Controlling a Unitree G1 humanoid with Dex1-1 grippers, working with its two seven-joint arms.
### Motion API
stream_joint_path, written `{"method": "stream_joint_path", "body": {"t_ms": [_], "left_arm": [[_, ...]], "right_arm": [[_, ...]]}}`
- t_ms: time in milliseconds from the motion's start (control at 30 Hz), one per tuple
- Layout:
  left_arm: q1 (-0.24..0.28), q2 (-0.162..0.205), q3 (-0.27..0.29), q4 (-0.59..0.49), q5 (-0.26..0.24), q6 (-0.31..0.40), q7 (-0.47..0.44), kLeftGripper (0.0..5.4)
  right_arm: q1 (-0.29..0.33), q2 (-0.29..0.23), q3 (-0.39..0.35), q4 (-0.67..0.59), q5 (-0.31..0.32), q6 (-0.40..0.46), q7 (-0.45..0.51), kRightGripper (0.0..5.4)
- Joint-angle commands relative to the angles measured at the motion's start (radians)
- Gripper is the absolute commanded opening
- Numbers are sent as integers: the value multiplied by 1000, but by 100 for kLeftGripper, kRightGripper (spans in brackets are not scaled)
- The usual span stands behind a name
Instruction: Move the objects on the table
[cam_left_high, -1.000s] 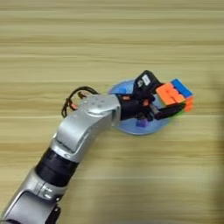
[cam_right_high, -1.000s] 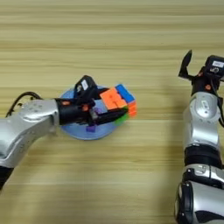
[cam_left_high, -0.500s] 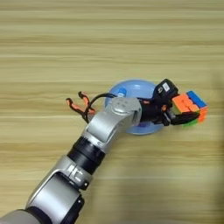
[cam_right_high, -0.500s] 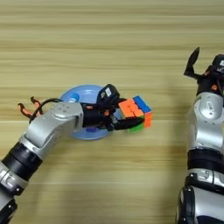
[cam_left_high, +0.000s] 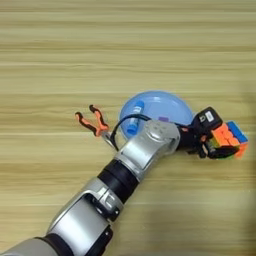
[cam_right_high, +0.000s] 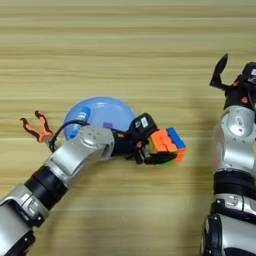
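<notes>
the left hand (cam_right_high: 159, 150) is clamped on the puzzle cube (cam_right_high: 168, 144). the cube is held between the black fingers (cam_right_high: 161, 159), just past the right edge of the blue plate (cam_right_high: 107, 109). it cannot be told if the cube is touching the surface (cam_right_high: 125, 45) or is held just above it.

behind the hand, the silver left arm (cam_right_high: 75, 157) is stretched across the front of the plate. on the plate, a short blue tube (cam_left_high: 135, 116) with a white band is seen near the left side. a small piece of a purple block (cam_left_high: 163, 119) is seen beside the arm, and the rest of it is hidden. left of the plate, a small orange tool (cam_left_high: 92, 121) with two prongs is lying on the surface.

far to the right, the right hand (cam_right_high: 224, 75) is held up and away from everything. its fingers are spread apart and nothing is held in it.

as for the job, the cube looks taken off the plate but not yet let go. the tube and the purple block are not yet moved. so it is judged that one thing is nearly done and two things are left.
</notes>
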Motion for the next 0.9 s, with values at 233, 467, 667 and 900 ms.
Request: {"method": "stream_joint_path", "body": {"t_ms": [233, 467, 667, 900], "left_arm": [[-21, -17, 15, 20, 36, -21, -22, 331], [-49, -32, 46, 104, 48, -56, -9, 331], [-71, -42, 65, 173, 64, -85, -1, 331], [-76, -48, 75, 198, 82, -99, 2, 388]], "right_arm": [[17, 11, -1, -31, 7, 19, -16, 540], [19, 10, 0, -37, 10, 21, -15, 540], [22, 11, 0, -46, 11, 25, -17, 540], [25, 12, -1, -52, 12, 26, -19, 540]]}}
